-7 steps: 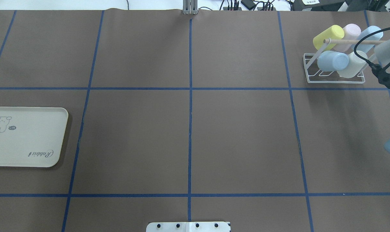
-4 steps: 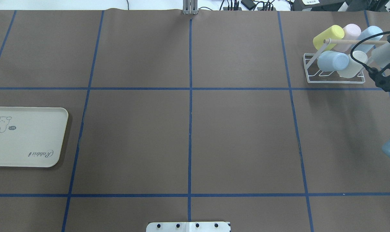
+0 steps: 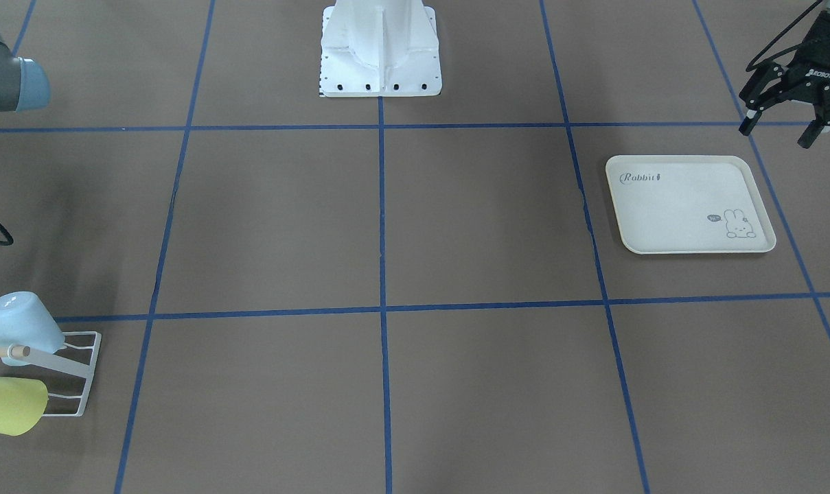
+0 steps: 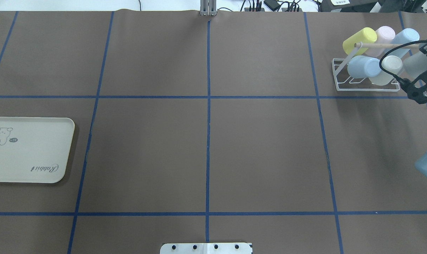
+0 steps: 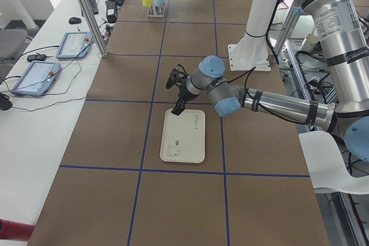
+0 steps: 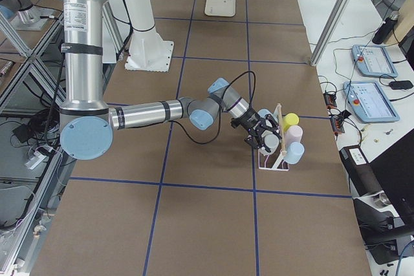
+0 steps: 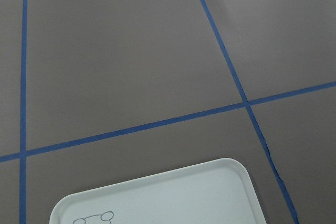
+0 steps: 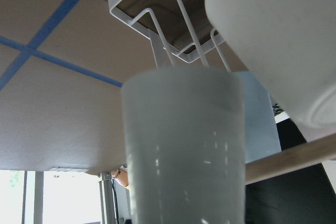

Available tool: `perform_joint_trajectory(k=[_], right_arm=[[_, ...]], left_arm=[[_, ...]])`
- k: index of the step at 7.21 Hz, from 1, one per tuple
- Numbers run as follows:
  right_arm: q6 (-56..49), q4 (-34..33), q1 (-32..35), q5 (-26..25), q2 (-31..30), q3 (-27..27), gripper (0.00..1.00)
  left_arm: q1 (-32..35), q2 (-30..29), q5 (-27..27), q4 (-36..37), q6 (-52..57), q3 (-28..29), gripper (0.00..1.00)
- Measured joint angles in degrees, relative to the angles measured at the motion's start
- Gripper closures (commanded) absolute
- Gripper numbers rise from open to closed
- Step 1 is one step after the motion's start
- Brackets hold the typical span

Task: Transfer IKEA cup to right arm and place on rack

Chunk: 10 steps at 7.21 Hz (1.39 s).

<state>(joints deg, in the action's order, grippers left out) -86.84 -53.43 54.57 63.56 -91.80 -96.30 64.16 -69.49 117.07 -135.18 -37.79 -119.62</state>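
Observation:
The white wire rack [image 4: 340, 76] with a wooden dowel [image 4: 386, 45] stands at the far right and holds several pastel cups. My right gripper [image 4: 421, 72] is shut on a pale grey cup [image 4: 413, 61], right beside the rack's right end and next to a cream cup [image 4: 388, 68]. In the right wrist view the held cup [image 8: 184, 145] fills the middle, with the rack wires [image 8: 157, 19] and dowel [image 8: 294, 158] close behind it. My left gripper [image 3: 778, 134] is open and empty, above the table beside the tray's edge nearest the robot.
A cream rabbit-print tray [image 4: 29, 150] lies at the left, but at the right in the front-facing view [image 3: 689, 202]. Yellow [image 4: 360, 40], pink [image 4: 384, 35] and blue [image 4: 363, 67] cups sit on the rack. The robot base [image 3: 380, 48] stands at mid table.
My right gripper has lowered the grey cup slightly, still close to the rack and the cream cup. The tray has not moved.

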Motion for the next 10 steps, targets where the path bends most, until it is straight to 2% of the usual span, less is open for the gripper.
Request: perform_joint_trajectory(k=[4, 7, 10], right_arm=[[-0.3, 0.0, -1.2, -0.2, 0.5, 0.3, 0.02], [0.5, -0.2, -1.1, 0.7, 3.6, -0.3, 0.0], [13.0, -0.6, 0.5, 3.8, 4.2, -1.1, 0.0]], left_arm=[[0.0, -0.2, 0.0, 0.0, 0.0, 0.0, 0.0], [0.0, -0.8, 0.1, 0.0, 0.6, -0.1, 0.0], [0.3, -0.8, 0.1, 0.0, 3.5, -0.8, 0.0]])
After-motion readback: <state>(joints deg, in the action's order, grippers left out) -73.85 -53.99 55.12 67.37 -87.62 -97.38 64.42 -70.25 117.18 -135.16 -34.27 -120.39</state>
